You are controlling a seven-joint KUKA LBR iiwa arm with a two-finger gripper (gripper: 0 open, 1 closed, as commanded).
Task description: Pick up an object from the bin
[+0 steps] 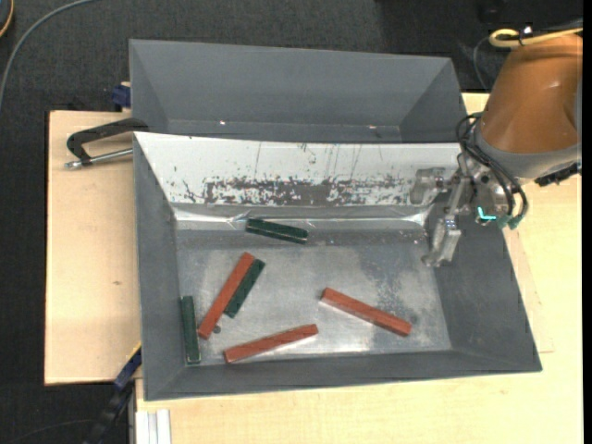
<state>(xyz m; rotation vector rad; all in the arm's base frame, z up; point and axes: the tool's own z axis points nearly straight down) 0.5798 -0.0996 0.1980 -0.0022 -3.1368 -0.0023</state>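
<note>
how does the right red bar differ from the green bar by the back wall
The red bar looks longer than the dark green bar. The red bar lies on the floor; the green bar lies at the foot of the back wall. Both are slim straight bars lying flat.

Six flat sticks on the floor of the bin [155, 276], all lying flat.
- slanted red stick [226, 294]: left of bin centre
- short green stick [244, 288]: just beside it
- front red stick [270, 343]: near front wall
- right red stick [365, 311]: right of centre
- back green stick [276, 231]: by back wall
- left green stick [189, 329]: along left wall
</note>
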